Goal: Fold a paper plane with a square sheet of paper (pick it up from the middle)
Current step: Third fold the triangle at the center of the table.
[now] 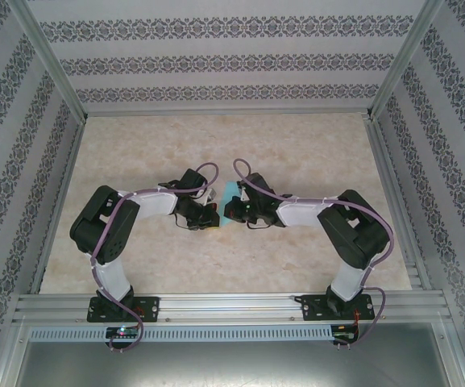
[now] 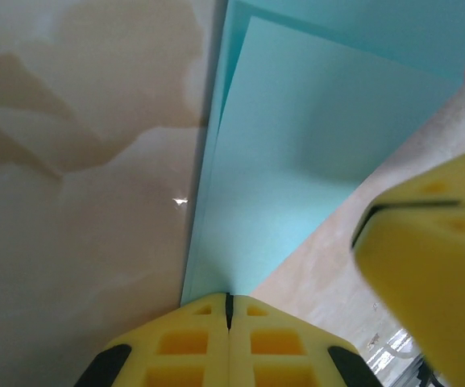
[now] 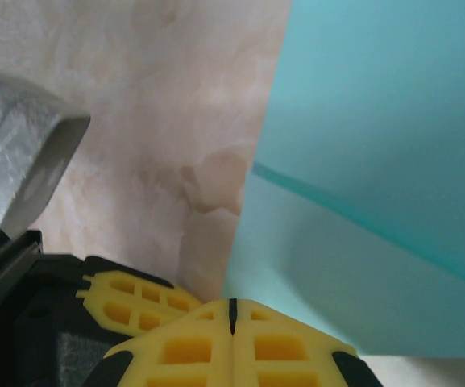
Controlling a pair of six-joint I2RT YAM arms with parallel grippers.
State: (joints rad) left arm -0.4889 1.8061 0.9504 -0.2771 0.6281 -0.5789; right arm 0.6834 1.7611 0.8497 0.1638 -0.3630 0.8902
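Note:
The square sheet of paper [image 1: 230,196] is turquoise and lies folded on the table's middle, between both grippers. In the left wrist view the paper [image 2: 296,145] shows a folded flap over a lower layer. My left gripper [image 2: 229,297] is shut, its tips set on the paper's near corner. In the right wrist view the paper [image 3: 361,161] has a crease line across it, and my right gripper [image 3: 232,302] is shut with its tips on the paper's near edge. From above, the left gripper [image 1: 208,216] and right gripper [image 1: 234,214] nearly meet. Whether paper is pinched I cannot tell.
The marbled beige table [image 1: 216,145] stretches around the paper. Patterned walls and aluminium rails [image 1: 224,302] fence the table. The right gripper's yellow finger [image 2: 433,266] sits close in the left wrist view; the left gripper's finger [image 3: 135,302] shows in the right wrist view.

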